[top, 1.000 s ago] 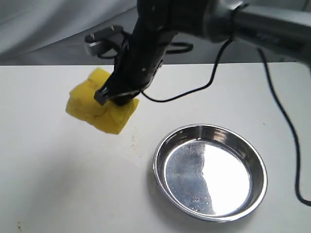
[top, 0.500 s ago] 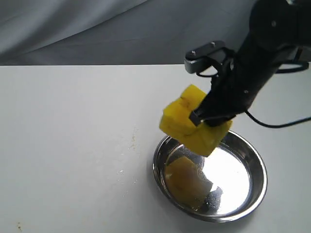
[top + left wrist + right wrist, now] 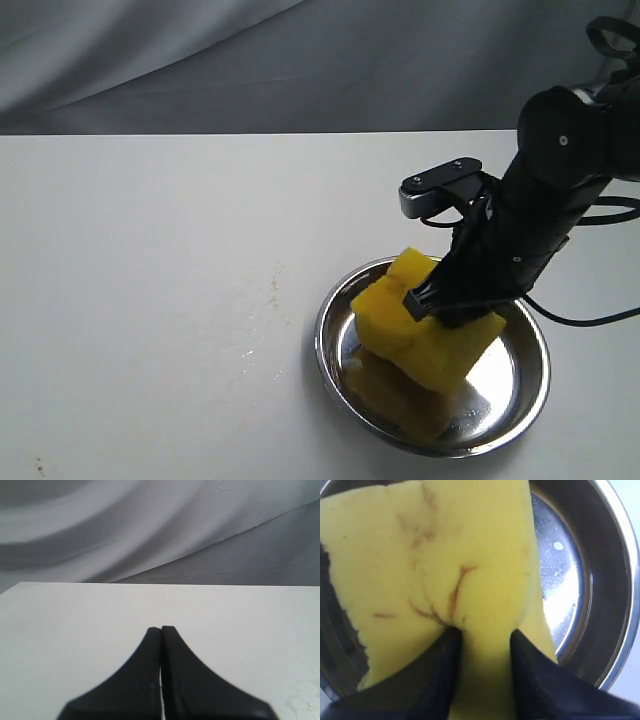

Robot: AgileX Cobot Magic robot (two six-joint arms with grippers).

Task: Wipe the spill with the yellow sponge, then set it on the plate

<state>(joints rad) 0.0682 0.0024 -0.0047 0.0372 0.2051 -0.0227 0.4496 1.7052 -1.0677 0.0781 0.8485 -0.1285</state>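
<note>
The yellow sponge [image 3: 420, 340] lies tilted inside the silver plate [image 3: 533, 385], its lower end on or just above the shiny bottom. My right gripper [image 3: 440, 298] comes down on it from above. In the right wrist view the two black fingers [image 3: 445, 670] press into the yellow sponge [image 3: 445, 555] from both sides, with the plate's rim [image 3: 622, 580] around it; brown creases mark the foam. Faint tan specks of the spill [image 3: 274, 287] show on the white table left of the plate. My left gripper [image 3: 161, 629] hovers over bare table, shut and holding nothing.
A grey cloth backdrop [image 3: 200, 60] hangs behind the table's far edge. A black cable [image 3: 590, 318] trails from the right arm over the table, right of the plate.
The right arm carried the sponge from the table's left side across to the plate and lowered it in. Its fingers stand a little wider on the foam.
</note>
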